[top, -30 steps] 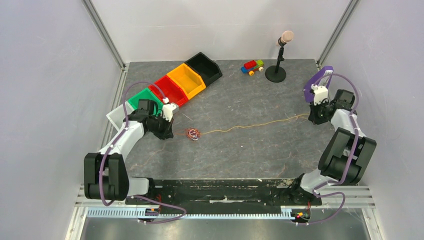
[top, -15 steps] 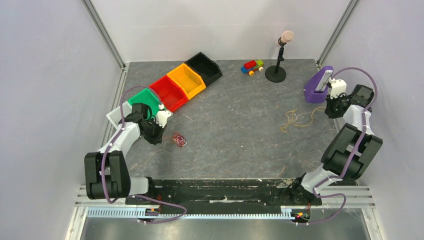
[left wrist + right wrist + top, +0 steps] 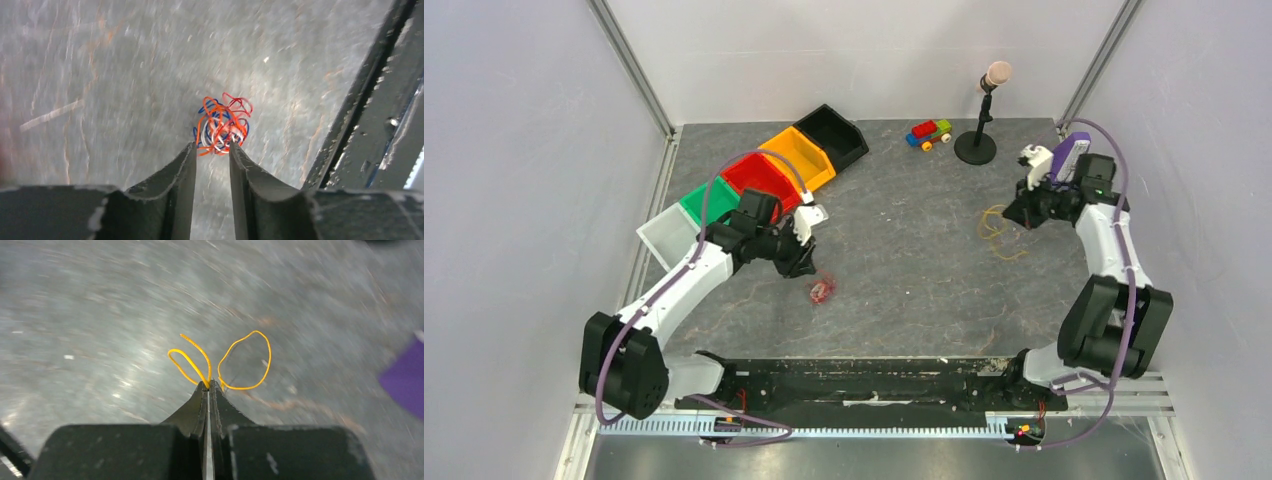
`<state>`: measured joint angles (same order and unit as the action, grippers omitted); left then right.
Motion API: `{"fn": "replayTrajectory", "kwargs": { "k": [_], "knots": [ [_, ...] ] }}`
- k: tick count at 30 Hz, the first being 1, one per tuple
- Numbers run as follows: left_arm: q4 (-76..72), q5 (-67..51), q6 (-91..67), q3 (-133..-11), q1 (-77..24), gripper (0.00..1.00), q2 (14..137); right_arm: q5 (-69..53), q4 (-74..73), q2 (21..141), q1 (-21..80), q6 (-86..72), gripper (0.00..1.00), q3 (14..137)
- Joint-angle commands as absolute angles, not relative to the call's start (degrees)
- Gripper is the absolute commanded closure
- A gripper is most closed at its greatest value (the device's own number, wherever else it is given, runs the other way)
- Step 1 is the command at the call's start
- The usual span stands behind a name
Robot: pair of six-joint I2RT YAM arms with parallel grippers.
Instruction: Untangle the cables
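Observation:
A small tangle of cables [image 3: 222, 125] in red, orange, blue and white is in the air above the grey table just past the tips of my left gripper [image 3: 212, 145]. That gripper's jaws stand a little apart, and a few strands reach into the gap at the tips. From above, the tangle [image 3: 822, 291] sits in front of the left gripper [image 3: 810, 268]. My right gripper [image 3: 209, 384] is shut on a yellow cable [image 3: 245, 360] that loops out from its tips. In the top view the yellow cable [image 3: 992, 228] hangs in the air from the right gripper [image 3: 1014, 215].
A row of bins runs along the back left: white [image 3: 662, 235], green [image 3: 712, 198], red [image 3: 759, 172], orange [image 3: 799, 155], black [image 3: 832, 135]. A toy car [image 3: 929, 132] and a microphone stand [image 3: 976, 148] stand at the back. A purple object [image 3: 1070, 155] is beside the right arm.
My left arm has swung right with the tangle and its jaws have parted. My right gripper has carried the yellow cable, pulled free of the tangle, left from the purple object.

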<state>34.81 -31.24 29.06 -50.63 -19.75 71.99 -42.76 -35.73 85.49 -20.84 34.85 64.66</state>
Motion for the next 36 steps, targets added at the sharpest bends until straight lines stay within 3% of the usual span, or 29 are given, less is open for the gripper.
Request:
{"fn": "replayTrajectory", "kwargs": {
  "k": [1, 2, 5, 13, 16, 22, 28, 36],
  "knots": [
    [29.9, -37.1, 18.9, -57.1, -23.0, 0.44, 74.5, -54.1, -39.0, 79.2, -15.4, 31.5, 1.0, 66.4],
    [29.9, -37.1, 18.2, -58.5, -22.9, 0.36, 74.9, -55.4, -39.6, 78.7, -14.9, 31.3, 1.0, 66.4],
    [26.6, -38.1, 17.6, -58.5, -23.1, 0.27, 74.3, -53.9, -39.3, 78.0, -13.8, 31.8, 1.0, 64.2],
    [17.2, -31.9, 13.9, -58.2, -30.7, 0.24, 79.6, -43.7, -32.0, 84.5, -7.0, 30.7, 1.0, 53.0],
    [11.1, -26.8, 8.7, -59.3, -36.3, 0.23, 84.4, -40.0, -26.0, 86.6, -4.0, 26.6, 1.0, 49.7],
    [4.1, -28.4, -2.8, -66.1, -42.7, 0.23, 96.9, -37.2, -24.9, 90.5, -2.5, 25.4, 1.0, 49.2],
    [-1.1, -25.8, 6.9, -70.8, -47.3, 0.22, 103.8, -36.6, -24.4, 91.3, -2.4, 24.9, 1.0, 49.0],
    [8.0, -29.3, 24.5, -79.5, -47.0, 0.19, 113.1, -36.6, -21.6, 92.9, -2.4, 20.6, 1.0, 49.7]
  ]
}}
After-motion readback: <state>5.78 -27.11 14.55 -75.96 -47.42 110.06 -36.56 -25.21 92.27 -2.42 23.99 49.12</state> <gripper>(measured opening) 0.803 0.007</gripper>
